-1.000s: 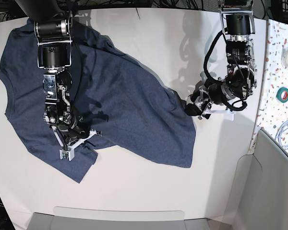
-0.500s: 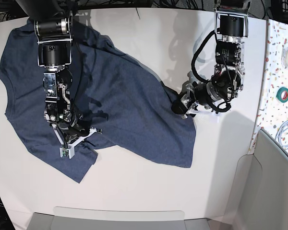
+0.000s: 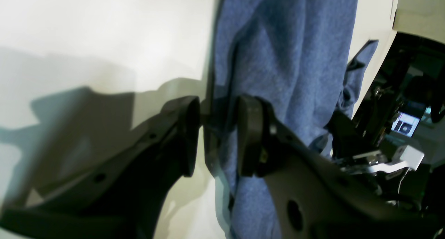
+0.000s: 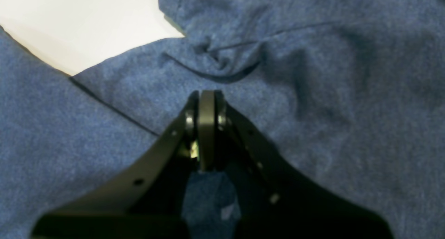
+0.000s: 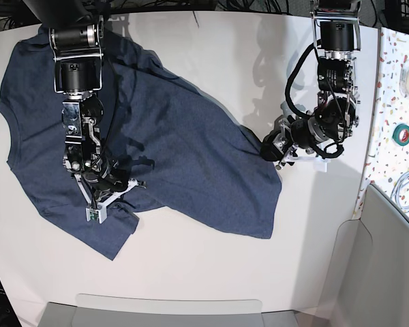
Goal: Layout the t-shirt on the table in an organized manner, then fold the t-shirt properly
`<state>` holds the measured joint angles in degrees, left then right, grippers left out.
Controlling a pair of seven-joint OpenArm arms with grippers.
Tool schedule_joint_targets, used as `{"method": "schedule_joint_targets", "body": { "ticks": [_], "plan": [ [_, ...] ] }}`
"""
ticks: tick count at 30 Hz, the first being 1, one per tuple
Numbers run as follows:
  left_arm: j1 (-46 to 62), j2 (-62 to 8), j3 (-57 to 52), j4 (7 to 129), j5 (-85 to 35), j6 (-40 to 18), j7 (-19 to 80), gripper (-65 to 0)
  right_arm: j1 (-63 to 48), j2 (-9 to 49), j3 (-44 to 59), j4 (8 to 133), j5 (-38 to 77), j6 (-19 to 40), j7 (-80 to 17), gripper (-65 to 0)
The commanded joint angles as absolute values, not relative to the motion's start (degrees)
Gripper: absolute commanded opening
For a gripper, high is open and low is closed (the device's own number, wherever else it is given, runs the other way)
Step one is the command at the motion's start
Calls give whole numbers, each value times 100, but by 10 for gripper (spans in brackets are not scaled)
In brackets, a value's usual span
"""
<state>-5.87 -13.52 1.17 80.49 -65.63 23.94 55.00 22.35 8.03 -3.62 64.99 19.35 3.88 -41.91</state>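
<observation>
Wrist views show left gripper (image 3: pixel 217 141) straddling the t-shirt (image 5: pixel 157 143) edge, right gripper (image 4: pixel 205 103) closed against cloth.

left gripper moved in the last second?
Yes. In the base view the left gripper went toward the t-shirt, then came partway back toward the green tape roll, dragging the hem along.

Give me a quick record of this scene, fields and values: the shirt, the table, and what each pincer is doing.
garment: navy t-shirt, spread unevenly, wrinkled, not folded
surface: white table
left pincer: jaws partly apart, straddling the shirt's edge
right pincer: shut, tips down on the cloth near a sleeve seam
lettering: not visible
</observation>
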Motion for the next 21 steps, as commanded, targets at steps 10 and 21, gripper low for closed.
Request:
{"method": "schedule_joint_targets", "body": {
  "ticks": [10,21],
  "plan": [
    [-602,-1402,-224,8066,-6440,2527,5455,-469,2378,831,-347,6615,1938,435,-4040,-650],
    [-479,-1385,-321,8066,-6448,2527,5455,-470,2369,831,-347,6607,1938,435,-4031,-650]
  ]
}}
